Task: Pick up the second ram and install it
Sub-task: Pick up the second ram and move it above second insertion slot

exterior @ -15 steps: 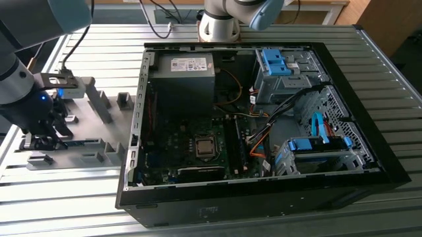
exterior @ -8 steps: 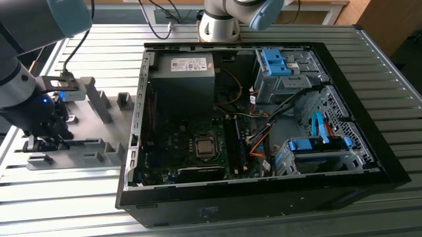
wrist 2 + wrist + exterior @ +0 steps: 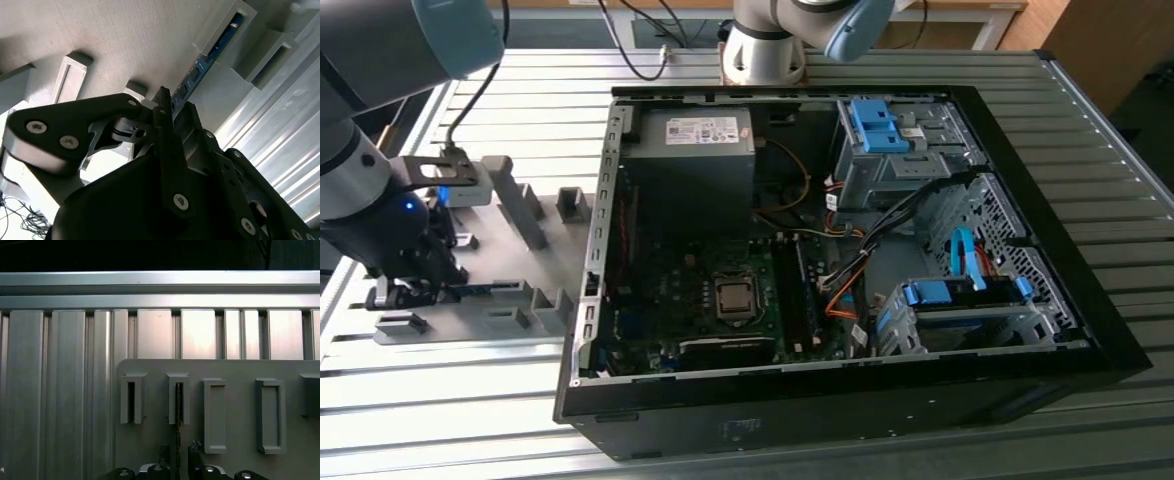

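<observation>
The second ram [image 3: 200, 67] is a thin blue board standing on edge in the slotted holders of a grey fixture plate [image 3: 494, 325], at the exterior view's left. In the first wrist view the second ram [image 3: 178, 425] shows edge-on as a dark line running from a slot to the fingers. My gripper [image 3: 420, 290] is lowered onto the plate over the stick's near end. The gripper [image 3: 178, 456] straddles the second ram with a small gap on each side, so it stands open. In the second wrist view the gripper [image 3: 175, 112] hides the stick's near end.
An open computer case [image 3: 1067, 330] lies at the exterior view's right, with motherboard memory slots [image 3: 794, 290], a power supply [image 3: 694, 150], blue drive latches [image 3: 874, 125] and loose cables. Upright grey blocks [image 3: 520, 205] rise from the fixture plate. Ribbed aluminium table [image 3: 60, 390] surrounds it.
</observation>
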Tool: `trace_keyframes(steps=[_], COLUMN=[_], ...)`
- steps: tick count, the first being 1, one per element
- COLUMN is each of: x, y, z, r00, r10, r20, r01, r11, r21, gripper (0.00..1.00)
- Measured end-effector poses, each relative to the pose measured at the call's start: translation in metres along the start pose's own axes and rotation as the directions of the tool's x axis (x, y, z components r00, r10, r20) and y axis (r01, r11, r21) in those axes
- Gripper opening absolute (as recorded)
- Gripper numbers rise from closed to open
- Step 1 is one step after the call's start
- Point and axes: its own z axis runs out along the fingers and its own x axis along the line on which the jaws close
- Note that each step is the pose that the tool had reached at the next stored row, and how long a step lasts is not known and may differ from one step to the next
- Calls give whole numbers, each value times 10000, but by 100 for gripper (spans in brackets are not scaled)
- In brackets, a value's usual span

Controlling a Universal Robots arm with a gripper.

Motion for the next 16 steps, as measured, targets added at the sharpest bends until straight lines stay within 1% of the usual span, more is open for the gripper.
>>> trace_keyframes(steps=[1,2,7,8,12,16], x=[0,0,0,0,0,0], y=[0,0,0,0,0,0], z=[1,1,3,3,4,4], r00=[10000,10000,10000,10000,10000,10000], r10=[0,0,0,0,0,0], r20=[0,0,0,0,0,0], r01=[0,0,0,0,0,0], r11=[10000,10000,10000,10000,10000,10000], r21=[-1,-1,0,0,0,0], gripper=[32,25,24,17,14,14])
